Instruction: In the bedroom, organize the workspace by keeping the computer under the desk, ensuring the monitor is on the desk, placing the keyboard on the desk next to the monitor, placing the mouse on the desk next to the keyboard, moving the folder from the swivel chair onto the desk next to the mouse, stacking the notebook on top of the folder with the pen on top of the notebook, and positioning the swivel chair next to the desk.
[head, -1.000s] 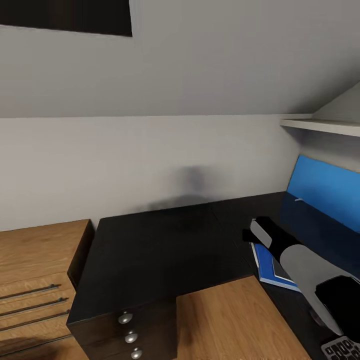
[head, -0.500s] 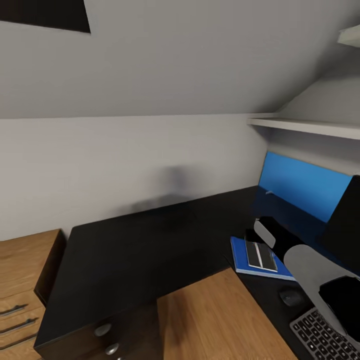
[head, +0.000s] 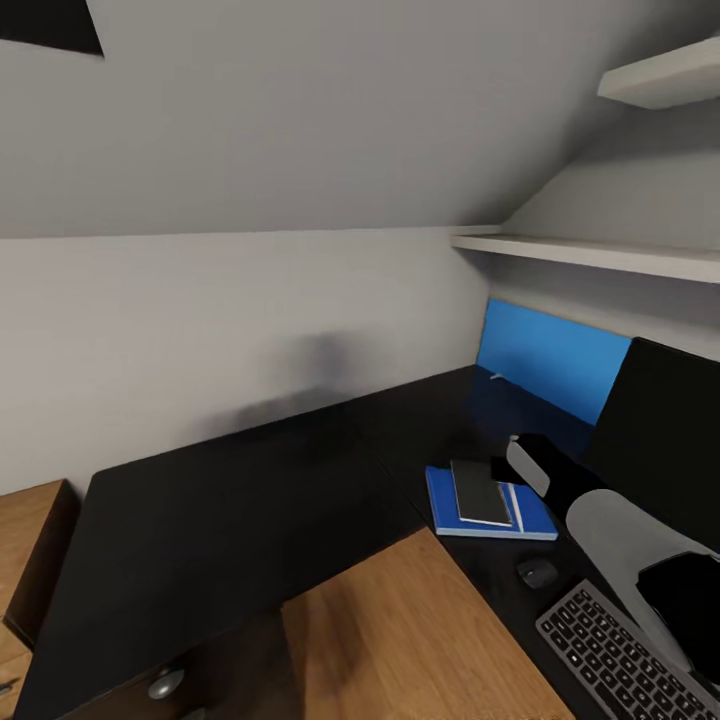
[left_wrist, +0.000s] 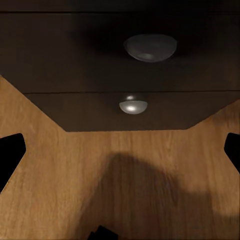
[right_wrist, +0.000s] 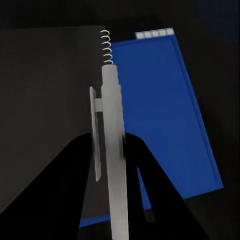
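Glossy black desk (head: 250, 500) along a grey wall under a sloped ceiling, white shelves above. On its right wing: blue folder (head: 530, 515) lying flat, grey notebook (head: 480, 492) stacked on top. Nearer along that wing, small black mouse (head: 538, 572), then keyboard (head: 620, 650) at the frame's lower right, well apart from the folder. Monitor (head: 665, 440) upright behind them, in front of a blue wall panel (head: 545, 358).

Right arm reaching over the desk, right gripper (head: 507, 470) just beside the notebook's far edge. In the right wrist view, right gripper (right_wrist: 114, 160) clamped on the white pen (right_wrist: 112, 150), dark fingers (right_wrist: 75, 185) pressed to both sides of it, pen above notebook (right_wrist: 50, 90) and folder (right_wrist: 160, 110), notebook's spiral binding beyond the tip.

In the left wrist view, left gripper (left_wrist: 120, 150) with fingertips (left_wrist: 11, 150) wide apart, pointing at the drawer unit's silver knobs (left_wrist: 133, 105) and wood floor (left_wrist: 125, 185).
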